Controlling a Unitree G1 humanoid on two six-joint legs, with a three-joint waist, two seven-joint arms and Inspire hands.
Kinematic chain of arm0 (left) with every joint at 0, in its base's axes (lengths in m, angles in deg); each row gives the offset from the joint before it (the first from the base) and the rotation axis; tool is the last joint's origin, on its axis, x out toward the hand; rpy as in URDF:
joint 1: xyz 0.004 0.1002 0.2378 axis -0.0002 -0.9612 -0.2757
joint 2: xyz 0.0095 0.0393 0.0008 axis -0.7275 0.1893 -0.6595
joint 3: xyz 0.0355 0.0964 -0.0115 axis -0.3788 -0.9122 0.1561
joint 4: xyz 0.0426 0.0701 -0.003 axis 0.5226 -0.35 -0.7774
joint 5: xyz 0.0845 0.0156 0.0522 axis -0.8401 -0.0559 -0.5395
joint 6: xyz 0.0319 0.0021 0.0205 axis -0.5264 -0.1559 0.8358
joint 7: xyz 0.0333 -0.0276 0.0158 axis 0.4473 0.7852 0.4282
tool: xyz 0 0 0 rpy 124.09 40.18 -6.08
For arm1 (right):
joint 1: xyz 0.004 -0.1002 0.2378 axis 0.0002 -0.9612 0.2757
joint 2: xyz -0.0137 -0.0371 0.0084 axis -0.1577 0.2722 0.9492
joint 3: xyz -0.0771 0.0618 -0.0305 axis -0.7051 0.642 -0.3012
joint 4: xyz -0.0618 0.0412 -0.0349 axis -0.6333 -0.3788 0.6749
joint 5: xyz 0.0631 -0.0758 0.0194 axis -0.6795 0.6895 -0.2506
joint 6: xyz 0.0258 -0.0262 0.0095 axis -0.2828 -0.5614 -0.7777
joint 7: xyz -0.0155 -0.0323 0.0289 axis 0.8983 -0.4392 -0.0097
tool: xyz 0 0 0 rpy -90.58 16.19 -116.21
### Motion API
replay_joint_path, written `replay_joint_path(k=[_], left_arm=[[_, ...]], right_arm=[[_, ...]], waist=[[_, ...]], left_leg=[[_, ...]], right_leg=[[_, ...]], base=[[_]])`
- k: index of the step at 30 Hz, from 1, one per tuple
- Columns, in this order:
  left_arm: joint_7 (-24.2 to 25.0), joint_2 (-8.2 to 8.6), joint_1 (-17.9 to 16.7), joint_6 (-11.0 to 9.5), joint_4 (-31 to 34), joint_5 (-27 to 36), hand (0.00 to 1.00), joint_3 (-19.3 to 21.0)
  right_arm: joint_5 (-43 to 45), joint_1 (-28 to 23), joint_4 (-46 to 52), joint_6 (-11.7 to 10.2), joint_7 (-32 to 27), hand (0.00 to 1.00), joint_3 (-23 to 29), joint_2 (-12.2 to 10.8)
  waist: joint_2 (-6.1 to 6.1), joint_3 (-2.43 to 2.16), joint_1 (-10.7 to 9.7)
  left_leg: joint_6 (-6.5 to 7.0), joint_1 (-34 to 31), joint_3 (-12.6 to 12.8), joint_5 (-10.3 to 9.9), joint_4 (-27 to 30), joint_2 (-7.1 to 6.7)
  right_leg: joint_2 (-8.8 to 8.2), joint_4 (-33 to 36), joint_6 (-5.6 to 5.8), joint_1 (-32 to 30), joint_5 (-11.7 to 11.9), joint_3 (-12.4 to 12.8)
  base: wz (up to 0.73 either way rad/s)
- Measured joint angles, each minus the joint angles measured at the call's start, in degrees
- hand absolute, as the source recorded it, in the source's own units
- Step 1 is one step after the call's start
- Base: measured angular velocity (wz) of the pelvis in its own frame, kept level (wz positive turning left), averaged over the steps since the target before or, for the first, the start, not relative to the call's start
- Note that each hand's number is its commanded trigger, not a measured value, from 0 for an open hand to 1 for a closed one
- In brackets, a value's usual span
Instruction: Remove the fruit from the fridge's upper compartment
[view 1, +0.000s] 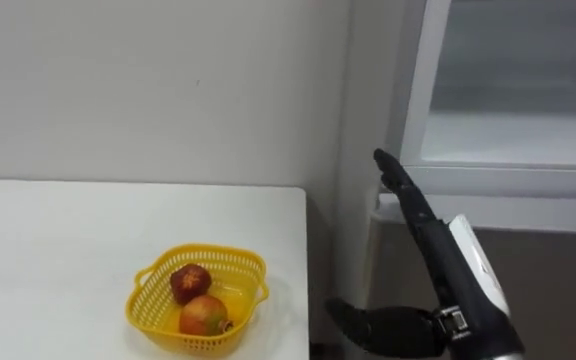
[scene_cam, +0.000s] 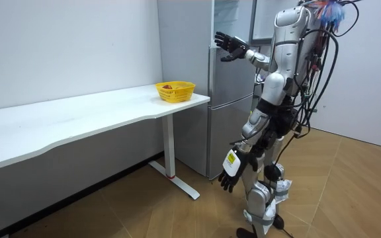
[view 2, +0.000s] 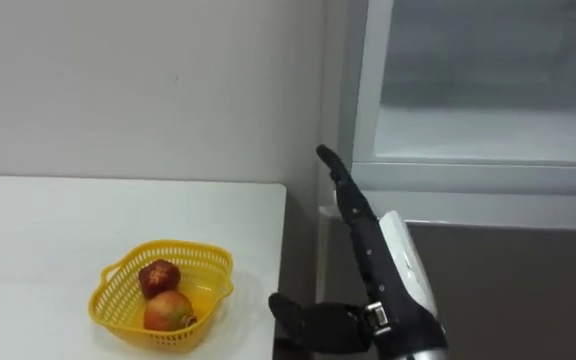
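The grey fridge (scene_cam: 230,125) stands right of the white table. Its upper compartment (view 1: 513,110) looks open, showing a pale interior with a white ledge; I see nothing inside it. My right hand (view 1: 423,225) is raised in front of the fridge's left edge, fingers straight and pointing up at the ledge, thumb spread low, holding nothing. In the room view that right hand (scene_cam: 230,46) reaches out at the height of the upper compartment. My left hand (scene_cam: 230,178) hangs by my thigh with relaxed fingers, empty.
A yellow basket (view 1: 208,252) with two red fruits (view 1: 198,300) sits near the right end of the white table (view 1: 68,240), close to the fridge. A bare wall is behind. I stand on wooden floor (scene_cam: 177,218) facing the fridge.
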Motion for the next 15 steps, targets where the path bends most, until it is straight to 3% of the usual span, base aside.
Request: replay_joint_path(k=[5,8,11,15], left_arm=[[-0.5,0.31,-1.2,-0.4,0.0,0.0,0.0,-0.1],[-0.5,0.3,-1.2,-0.5,0.2,0.0,0.0,0.0],[-0.5,0.3,-1.4,-0.6,0.3,0.0,0.0,0.0],[-0.8,0.31,-1.4,-1.1,0.1,0.3,0.0,-0.1]], right_arm=[[-0.3,-4.4,1.0,-1.5,-2.7,0.0,0.3,-0.9],[-0.1,-8.0,1.0,-1.3,-5.1,0.0,2.3,-1.1],[-0.4,-11.6,0.5,-1.3,-8.2,0.0,5.3,-1.2],[-2.7,-14.1,0.4,-1.4,-11.2,0.0,7.1,-1.2]], waist=[[0.01,-0.14,-1.3],[0.24,-0.25,-2.3],[0.5,-0.64,-3.0],[0.82,-0.69,-3.8]], left_leg=[[-0.2,0.2,1.8,-0.2,0.0,0.39],[-0.19,-0.2,2.2,-0.2,0.0,0.38],[-0.19,-0.6,2.8,-0.2,0.0,0.43],[-0.23,-0.4,4.1,-0.2,-0.4,0.66]], right_leg=[[0.5,-0.2,-0.22,-0.6,0.3,1.9],[0.5,-0.1,-0.17,-1.1,0.4,2.2],[0.67,0.2,-0.18,-1.8,0.4,3.0],[1.18,0.1,-0.27,-2.5,0.5,4.7]], base=[[-0.2],[-0.04],[-0.13],[-0.18]])
